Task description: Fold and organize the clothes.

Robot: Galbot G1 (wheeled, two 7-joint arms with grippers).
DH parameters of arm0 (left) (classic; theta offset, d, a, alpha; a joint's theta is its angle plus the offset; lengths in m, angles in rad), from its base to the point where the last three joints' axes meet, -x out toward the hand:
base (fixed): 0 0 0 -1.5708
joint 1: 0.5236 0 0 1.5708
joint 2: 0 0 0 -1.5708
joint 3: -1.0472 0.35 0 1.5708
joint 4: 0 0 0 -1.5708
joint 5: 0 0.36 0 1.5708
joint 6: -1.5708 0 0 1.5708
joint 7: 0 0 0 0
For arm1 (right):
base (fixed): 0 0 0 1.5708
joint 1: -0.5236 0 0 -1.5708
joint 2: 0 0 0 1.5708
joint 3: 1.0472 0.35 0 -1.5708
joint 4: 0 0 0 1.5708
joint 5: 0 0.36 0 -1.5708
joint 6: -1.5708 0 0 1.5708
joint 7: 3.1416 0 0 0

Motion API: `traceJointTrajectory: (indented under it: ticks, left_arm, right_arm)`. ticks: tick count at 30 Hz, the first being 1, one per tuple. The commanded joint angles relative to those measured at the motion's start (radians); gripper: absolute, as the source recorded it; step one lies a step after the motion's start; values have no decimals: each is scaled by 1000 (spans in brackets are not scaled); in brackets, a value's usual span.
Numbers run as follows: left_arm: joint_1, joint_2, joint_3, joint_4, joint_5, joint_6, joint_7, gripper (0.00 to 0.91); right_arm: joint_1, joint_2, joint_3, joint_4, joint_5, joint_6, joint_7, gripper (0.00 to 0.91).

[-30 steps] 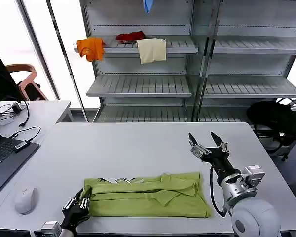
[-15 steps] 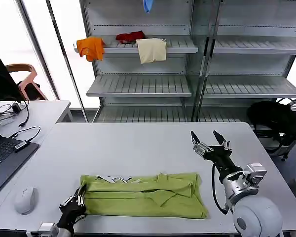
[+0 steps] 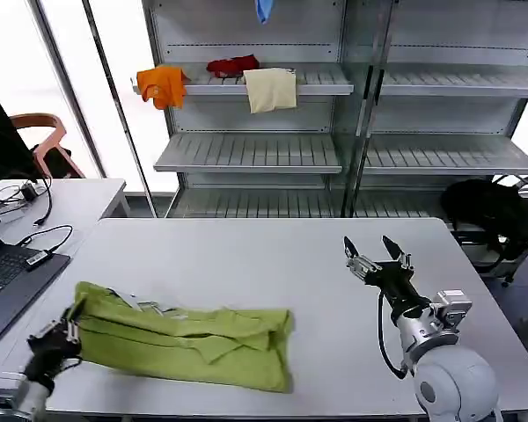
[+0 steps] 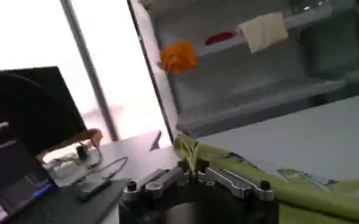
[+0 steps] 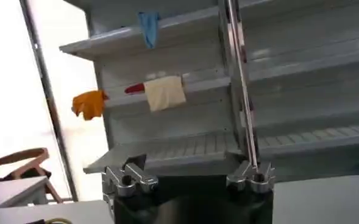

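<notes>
The clothes, a folded lime-green T-shirt (image 3: 189, 341), lie as a long band on the white table (image 3: 246, 255), slanting from front left toward the middle. My left gripper (image 3: 60, 336) is shut on the shirt's left end at the table's front left edge; the left wrist view shows a bunch of green cloth (image 4: 194, 155) pinched between its jaws (image 4: 191, 171). White printed marks show along the shirt's upper edge. My right gripper (image 3: 376, 256) hovers open above the table's right side, well clear of the shirt, with nothing between its fingers (image 5: 133, 181).
A laptop (image 3: 4, 281) with cables sits on the table's left part. Behind the table stands a metal shelf rack (image 3: 255, 154) holding orange (image 3: 161, 85), red (image 3: 231, 65) and cream (image 3: 271, 89) cloths. A black bag (image 3: 488, 211) lies at back right.
My left gripper has dragged the shirt leftward across the front of the table, from the middle to the left. The right gripper stayed open and nearly still.
</notes>
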Motion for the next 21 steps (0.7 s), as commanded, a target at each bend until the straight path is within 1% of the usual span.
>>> traceJointTrajectory:
  ticks: [1, 3, 4, 6, 8, 10, 12, 15, 18, 21]
  left_arm:
    - [-62, 98, -178, -82, -37, 112, 51, 0]
    - [-56, 58, -124, -149, -78, 124, 40, 0]
    - [-52, 19, -51, -193, -94, 139, 21, 0]
    - [-46, -29, 59, -234, -94, 137, 5, 0]
    - [-47, -75, 205, -261, -73, 138, -15, 0]
    - [-53, -95, 371, -268, -34, 136, -37, 0]
    - [-60, -107, 493, -264, -5, 138, -64, 0]
    - [-77, -118, 641, -232, 56, 152, -88, 0]
    - [-95, -113, 716, -188, 85, 165, -103, 0]
    - [-110, -101, 759, -135, 104, 166, -110, 0]
  right_arm:
    - [-1, 1, 7, -33, -9, 6, -6, 907]
    - [-5, 0, 11, -42, -13, 10, -12, 907]
    - [-7, 1, 12, -45, -15, 11, -15, 907]
    - [-12, 1, 14, -50, -17, 16, -19, 907]
    - [-16, 0, 16, -53, -23, 19, -23, 907]
    - [-22, 0, 19, -53, -28, 21, -25, 907]
    - [-28, 0, 21, -53, -33, 23, -27, 907]
    - [-36, 1, 26, -49, -44, 23, -28, 907]
    - [-40, 1, 32, -47, -47, 23, -27, 907]
    - [-42, 2, 34, -46, -53, 22, -27, 907]
